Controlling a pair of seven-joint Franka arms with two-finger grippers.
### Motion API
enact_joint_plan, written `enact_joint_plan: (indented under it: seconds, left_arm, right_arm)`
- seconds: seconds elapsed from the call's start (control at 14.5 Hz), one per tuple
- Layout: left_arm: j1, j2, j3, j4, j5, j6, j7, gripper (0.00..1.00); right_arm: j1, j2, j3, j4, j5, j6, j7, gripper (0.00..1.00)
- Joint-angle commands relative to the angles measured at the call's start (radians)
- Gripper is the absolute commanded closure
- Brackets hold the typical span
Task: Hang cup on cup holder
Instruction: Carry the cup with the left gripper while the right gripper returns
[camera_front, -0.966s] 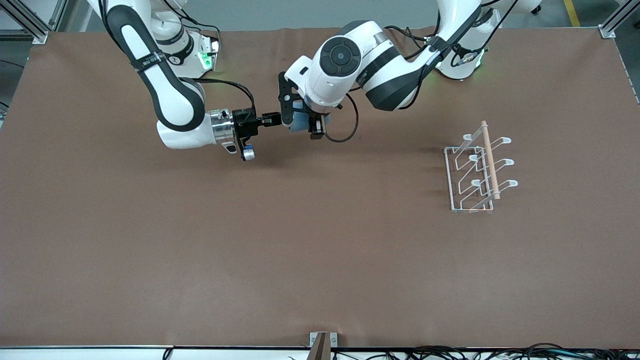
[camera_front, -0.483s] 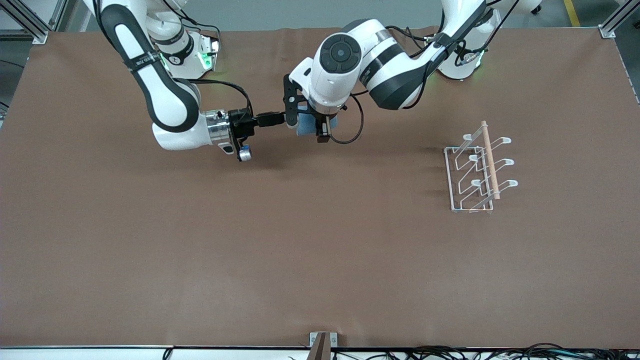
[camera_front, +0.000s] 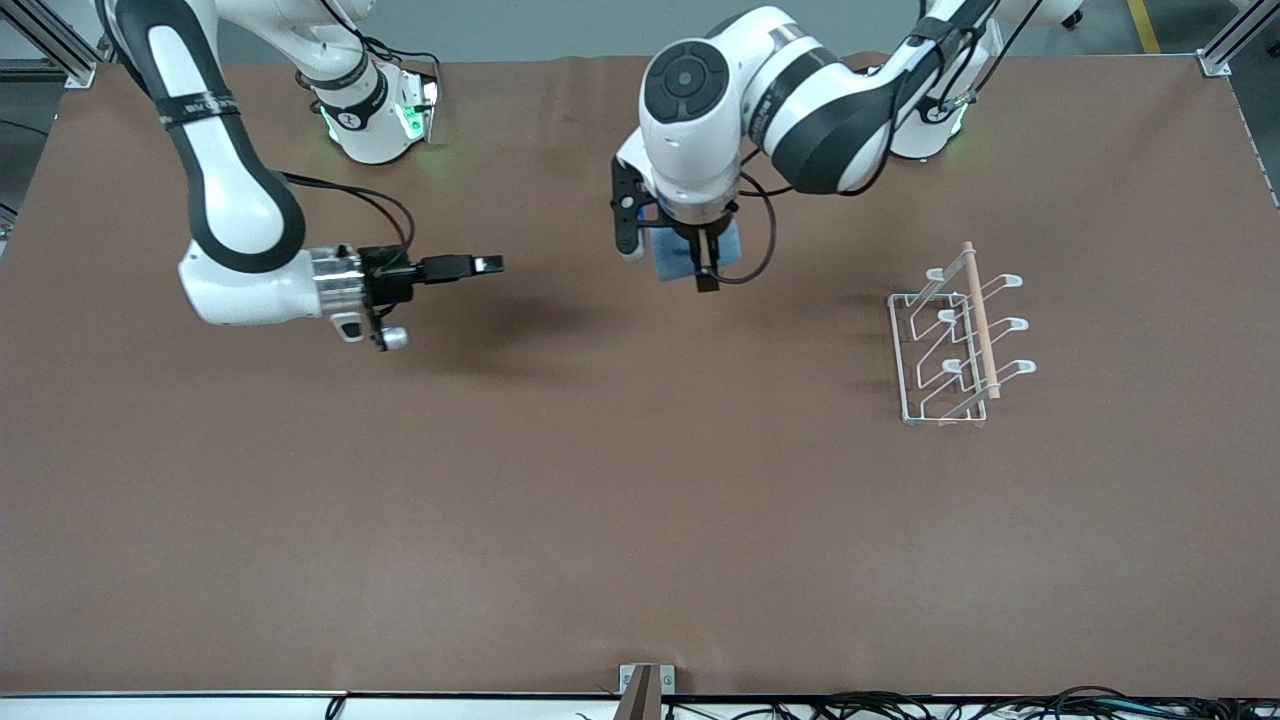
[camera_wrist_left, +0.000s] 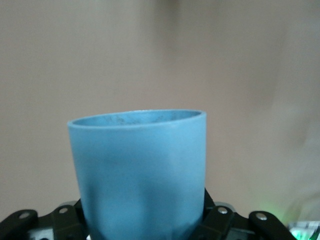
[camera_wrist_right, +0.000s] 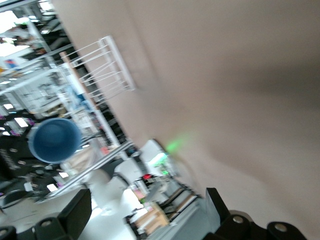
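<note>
The light blue cup (camera_front: 676, 262) is held in my left gripper (camera_front: 666, 250), which is shut on it, up over the table near the robots' edge. In the left wrist view the cup (camera_wrist_left: 140, 175) fills the middle, rim pointing away from the wrist. The white wire cup holder (camera_front: 955, 345) with its wooden rod stands toward the left arm's end. My right gripper (camera_front: 478, 265) is open and empty, apart from the cup, over the table toward the right arm's end. The right wrist view shows its spread gripper (camera_wrist_right: 147, 212), the cup's mouth (camera_wrist_right: 54, 140) and the holder (camera_wrist_right: 102, 67).
The brown table mat (camera_front: 640, 500) stretches bare from the arms down to the front camera's edge. The two robot bases stand along the edge farthest from that camera. A small bracket (camera_front: 645, 685) sits at the nearest edge.
My right gripper has drawn back from the cup toward the right arm's end. My left gripper has carried the cup toward the cup holder's end and turned.
</note>
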Motion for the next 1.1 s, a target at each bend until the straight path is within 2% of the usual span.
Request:
enact_joint_plan:
  seconds: [0.0,0.07,0.34,0.55,0.69,0.76,0.83,0.9,1.03]
  left_arm:
    - [0.031,-0.012,0.000,0.043,0.107,-0.109,0.186,0.80]
    - [0.035,-0.009,0.001,0.052,0.180,-0.146,0.240,0.80]
    - [0.097,-0.008,0.004,0.056,0.276,-0.242,0.274,0.80]
    - [0.087,0.039,0.003,0.048,0.474,-0.310,0.274,0.81]
    - [0.098,0.047,0.006,0.040,0.501,-0.327,0.291,0.85]
    - [0.094,0.052,0.009,0.020,0.546,-0.339,0.294,0.97]
    - [0.083,0.053,0.009,-0.015,0.630,-0.350,0.295,1.00]
    - [0.090,0.053,0.006,-0.033,0.661,-0.364,0.294,1.00]
    - [0.094,0.060,0.007,-0.036,0.678,-0.399,0.306,1.00]
  right_arm:
    - [0.002,-0.021,-0.064,0.060,-0.191,0.000,0.040,0.00]
    - [0.002,-0.021,-0.089,0.095,-0.282,0.003,0.078,0.00]
    - [0.002,-0.027,-0.109,0.230,-0.661,0.025,0.220,0.00]
    - [0.002,-0.029,-0.141,0.329,-0.887,0.026,0.230,0.00]
    - [0.006,-0.032,-0.161,0.392,-0.987,0.017,0.230,0.00]
    - [0.005,-0.047,-0.159,0.406,-1.022,0.020,0.249,0.00]
    - [0.006,-0.067,-0.161,0.411,-1.065,0.023,0.273,0.00]
    - [0.009,-0.102,-0.156,0.414,-1.122,0.025,0.305,0.00]
    - [0.009,-0.156,-0.155,0.439,-1.145,0.008,0.326,0.00]
